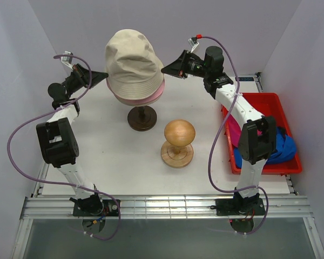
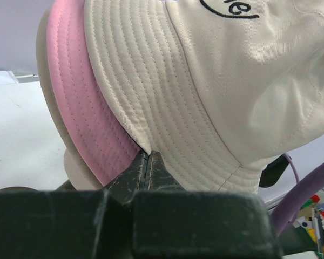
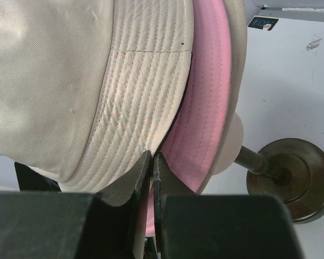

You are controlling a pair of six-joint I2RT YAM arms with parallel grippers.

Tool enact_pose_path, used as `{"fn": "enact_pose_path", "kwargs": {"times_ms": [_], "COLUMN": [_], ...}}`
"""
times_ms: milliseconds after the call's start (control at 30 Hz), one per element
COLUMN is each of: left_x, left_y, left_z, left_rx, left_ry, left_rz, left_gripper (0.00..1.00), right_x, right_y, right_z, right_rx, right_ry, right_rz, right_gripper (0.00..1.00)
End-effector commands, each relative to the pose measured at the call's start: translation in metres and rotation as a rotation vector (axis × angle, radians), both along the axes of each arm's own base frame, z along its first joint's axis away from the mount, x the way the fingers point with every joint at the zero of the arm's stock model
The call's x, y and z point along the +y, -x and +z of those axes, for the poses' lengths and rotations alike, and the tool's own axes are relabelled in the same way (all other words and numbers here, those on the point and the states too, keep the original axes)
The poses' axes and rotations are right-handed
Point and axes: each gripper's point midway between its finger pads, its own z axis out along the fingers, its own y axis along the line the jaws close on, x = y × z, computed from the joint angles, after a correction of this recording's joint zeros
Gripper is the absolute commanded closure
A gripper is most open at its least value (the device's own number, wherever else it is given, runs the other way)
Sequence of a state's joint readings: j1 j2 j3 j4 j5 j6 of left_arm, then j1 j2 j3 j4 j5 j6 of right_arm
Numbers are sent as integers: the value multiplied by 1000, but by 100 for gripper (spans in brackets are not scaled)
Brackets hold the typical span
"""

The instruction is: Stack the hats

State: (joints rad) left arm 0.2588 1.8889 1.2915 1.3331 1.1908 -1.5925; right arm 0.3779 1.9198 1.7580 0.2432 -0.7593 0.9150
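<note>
Pinching beige bucket hat (image 1: 130,59) brim | left fingers (image 2: 127,177) clamped one side | right fingers (image 3: 171,184) clamped opposite side

Bright, diffuse light fills the white enclosure, leaving only faint, soft shadows on the surface (image 1: 113,156). The top view is sharp. In both wrist views the near black fingers (image 2: 130,175) blur slightly, while the beige bucket hat (image 2: 216,108) shows crisp stitching.

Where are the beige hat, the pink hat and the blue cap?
beige hat (image 1: 130,56), top view, crown.
pink hat (image 2: 81,108), left wrist view, brim.
blue cap (image 1: 286,148), top view, exposed fabric.
</note>
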Motion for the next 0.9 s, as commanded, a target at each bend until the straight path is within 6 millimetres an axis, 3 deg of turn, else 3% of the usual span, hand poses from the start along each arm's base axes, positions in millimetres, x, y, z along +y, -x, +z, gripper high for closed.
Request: {"fn": "enact_pose_path", "kwargs": {"times_ms": [0, 200, 467, 733, 867], "left_x": [-1, 6, 11, 13, 8], "left_y": [10, 1, -7, -9, -6], "left_z": [-11, -25, -46, -52, -37], "left_rx": [-64, -2, 54, 110, 109], "left_ry": [-119, -128, -150, -137, -119], "left_rz": [-15, 49, 124, 154, 143], "left_gripper": [100, 100, 100, 100, 100], "right_x": [-18, -43, -43, -24, -14], "right_y": [-3, -18, -26, -15, -9], "right_z": [8, -14, -39, -29, -20], "right_rx": [-39, 5, 47, 28, 14], "right_ry": [36, 59, 98, 96, 89], "right_rz": [-39, -98, -111, -72, -56], "right_gripper": [92, 92, 92, 92, 92]}}
